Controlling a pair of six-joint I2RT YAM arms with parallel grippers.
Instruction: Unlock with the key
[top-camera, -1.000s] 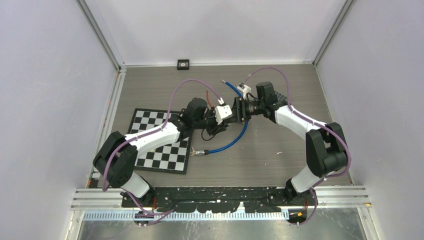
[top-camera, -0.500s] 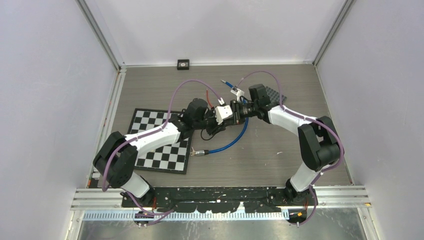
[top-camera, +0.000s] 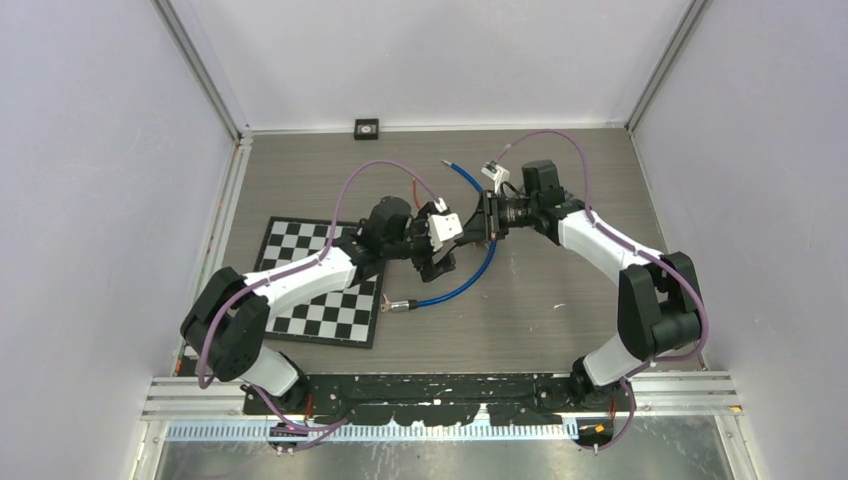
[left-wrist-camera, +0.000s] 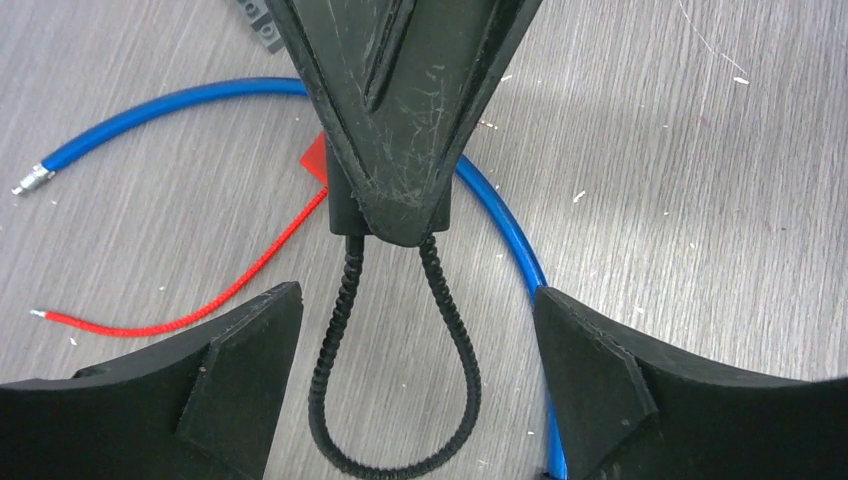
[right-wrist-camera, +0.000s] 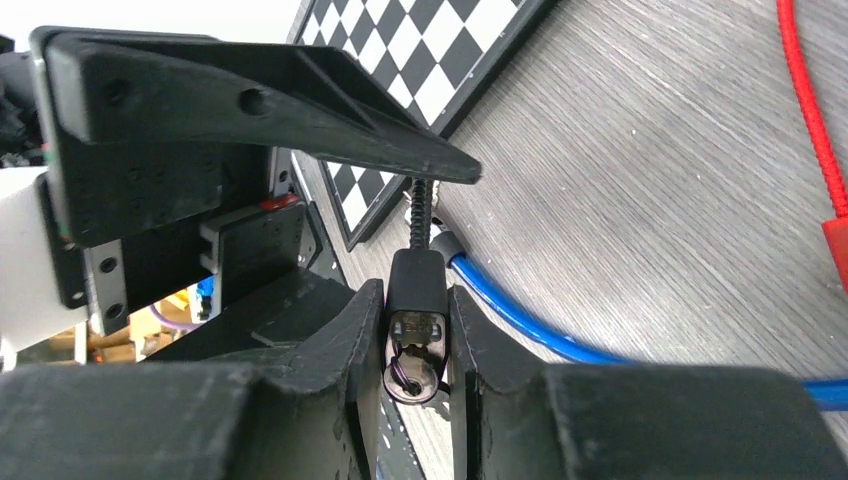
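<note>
Left gripper: spread wide, empty — black ribbed cable loop lower centre.
Right gripper: clamped on small black lock body.

Changes for your record:
- Left gripper: jaws now spread wide, lock released.
- Right gripper: now clamped on the lock, wrist drawn back toward frame right.

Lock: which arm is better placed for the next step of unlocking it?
Probably left: the right gripper is shut on the lock, so it is busy, while the left gripper stands open and holds nothing.
</note>
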